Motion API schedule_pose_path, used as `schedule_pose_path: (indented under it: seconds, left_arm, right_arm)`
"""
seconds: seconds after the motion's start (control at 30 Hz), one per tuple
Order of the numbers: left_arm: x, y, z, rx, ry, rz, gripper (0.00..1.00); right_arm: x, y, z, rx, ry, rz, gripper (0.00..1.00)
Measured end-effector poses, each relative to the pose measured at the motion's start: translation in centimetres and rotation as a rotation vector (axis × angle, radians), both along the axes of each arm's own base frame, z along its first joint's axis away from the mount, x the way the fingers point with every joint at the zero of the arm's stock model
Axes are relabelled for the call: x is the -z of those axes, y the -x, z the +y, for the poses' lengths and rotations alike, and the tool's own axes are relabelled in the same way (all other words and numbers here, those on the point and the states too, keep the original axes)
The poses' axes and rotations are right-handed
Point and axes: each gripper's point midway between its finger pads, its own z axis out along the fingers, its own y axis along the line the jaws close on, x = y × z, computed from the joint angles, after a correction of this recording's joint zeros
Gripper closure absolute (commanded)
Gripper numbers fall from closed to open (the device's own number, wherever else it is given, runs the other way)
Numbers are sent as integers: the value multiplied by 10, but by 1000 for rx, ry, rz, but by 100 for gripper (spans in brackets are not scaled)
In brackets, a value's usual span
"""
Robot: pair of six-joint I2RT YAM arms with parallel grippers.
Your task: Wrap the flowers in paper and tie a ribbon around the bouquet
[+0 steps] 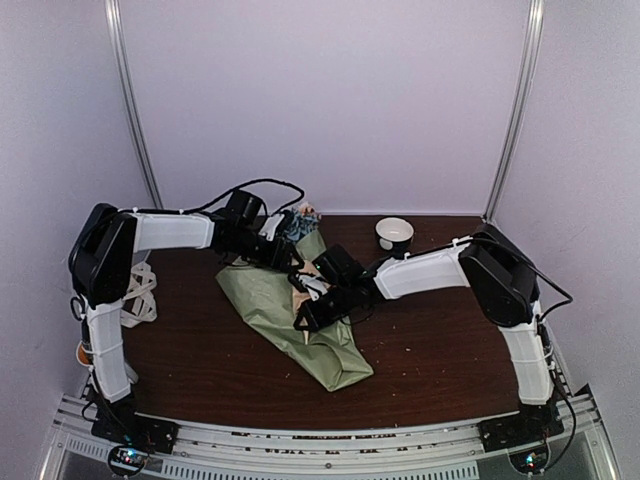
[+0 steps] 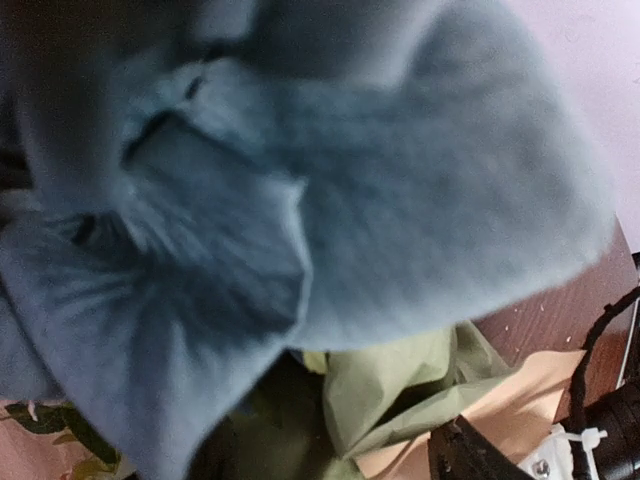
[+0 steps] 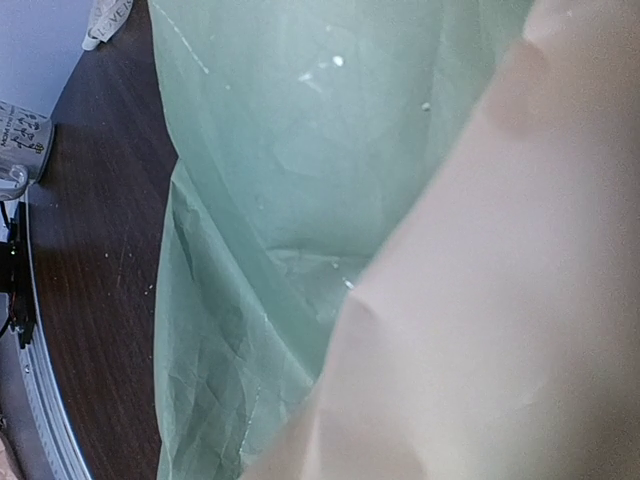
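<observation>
Just past the left fingers, at the far end of the paper, lie the flowers, pale and dusty-blue heads bunched together. One blue bloom fills the left wrist view, blurred and right against the lens, so those fingers are hidden there. From above they are a dark shape beside the blooms, and whether they are spread or pinching cannot be told. Under the bloom a green fold of paper shows, its tan face beside it.

The right fingers are down on the middle of the paper, close to the left fingers and nearer the arm bases. They are pressed together. Their own camera shows none of them: the paper's tan face hangs across the right half of the view, very near the lens, and the creased green face slopes down to the left onto the brown bench. Whether a fold is caught between them cannot be told. From these fingers the paper runs on toward the near right, ending in a crumpled corner.

Well to the left of both pairs of fingers, under the left arm's elbow, the ribbon lies in loose white loops at the bench edge. A white cup stands right of the flowers, beyond the right forearm, apart from the paper.
</observation>
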Motion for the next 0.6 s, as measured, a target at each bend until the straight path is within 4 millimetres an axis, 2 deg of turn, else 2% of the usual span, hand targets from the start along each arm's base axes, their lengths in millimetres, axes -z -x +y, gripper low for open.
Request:
schedule_pose_path:
  seconds: [0.13,0.23,0.27,0.5,0.6]
  left_arm:
    - [-1,0,-3,6,6,-2,67]
    - [-4,0,-6,15,19,-6,94]
    - [-5,0,-7,17,22,-6,100]
    - [-5,0,-7,28,17,-15,100]
    - [-3,-1,-4,19,8,-22,100]
  right_arm:
    - [1,0,0,-5,5,-10,90]
    - [1,1,0,-8,9,-15,89]
    - [1,1,0,-7,10,-17,89]
    - [1,1,0,-18,16,-33,86]
    - [1,1,0,-21,16,-35,80]
